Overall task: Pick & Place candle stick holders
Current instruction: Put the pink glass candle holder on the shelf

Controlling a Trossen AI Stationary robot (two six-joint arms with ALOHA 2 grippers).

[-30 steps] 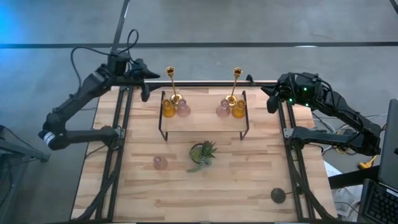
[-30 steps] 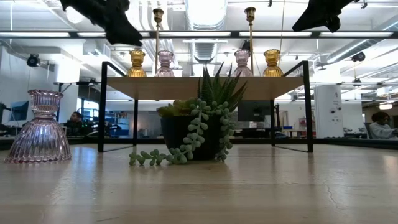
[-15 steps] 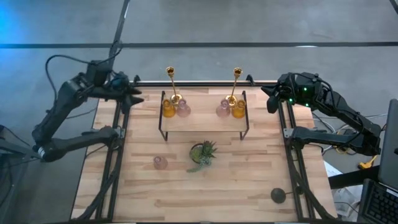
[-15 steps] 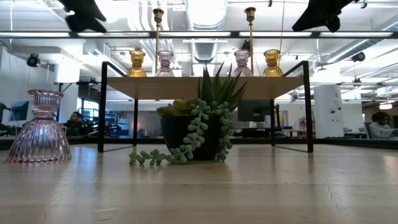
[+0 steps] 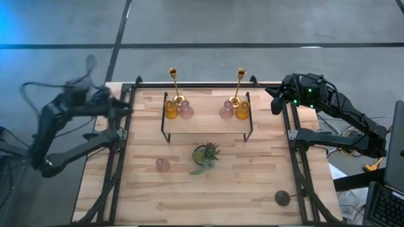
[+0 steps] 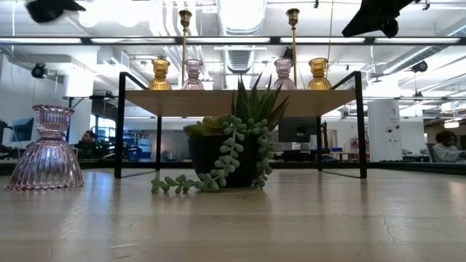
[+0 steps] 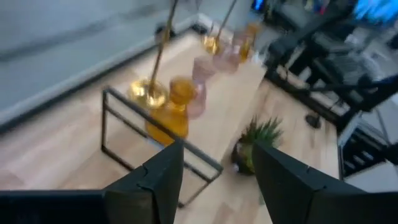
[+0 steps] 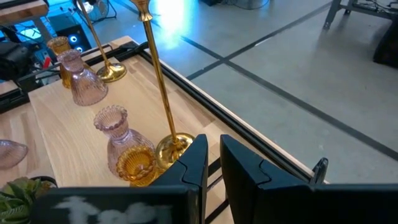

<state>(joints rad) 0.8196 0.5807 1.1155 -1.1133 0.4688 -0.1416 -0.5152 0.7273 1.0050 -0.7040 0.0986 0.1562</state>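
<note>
Gold, pink, amber candle stick holders (image 5: 178, 107) gleam on shelf (image 5: 205, 123); left hand (image 7: 214, 168) spread; right hand (image 8: 214, 163) nearly pressed together.

Front surface (image 5: 208, 198) wide open. Obstacles: plant (image 5: 206, 155) at centre, pink holder (image 5: 163, 165) just left of it, black rack (image 5: 207, 128) behind carrying six holders; tall gold sticks (image 5: 173, 83) block passage overhead.

Pink holder (image 6: 48, 148) beside potted plant (image 6: 231, 145)
</note>
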